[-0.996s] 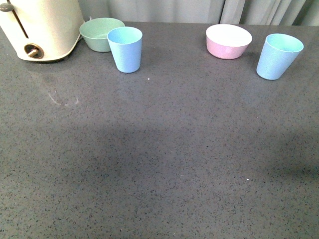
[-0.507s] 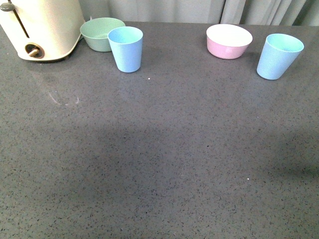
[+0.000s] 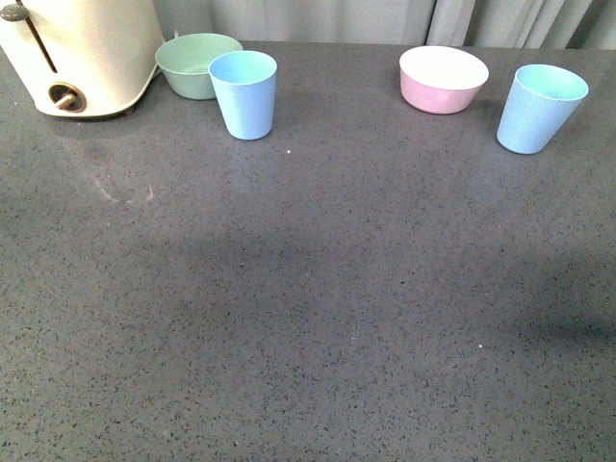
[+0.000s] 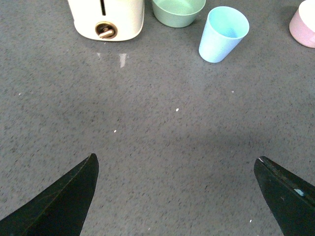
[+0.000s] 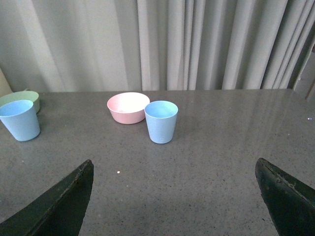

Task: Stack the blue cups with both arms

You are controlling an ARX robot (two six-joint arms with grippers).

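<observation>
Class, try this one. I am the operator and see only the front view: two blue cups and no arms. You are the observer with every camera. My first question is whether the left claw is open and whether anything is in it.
Observer: The left claw is open. Its fingers stand wide apart with only bare countertop between them.
Operator: Has the right claw reached its cup?
Observer: No. The right claw is open and empty, and the right blue cup stands upright ahead of it, untouched.
</observation>
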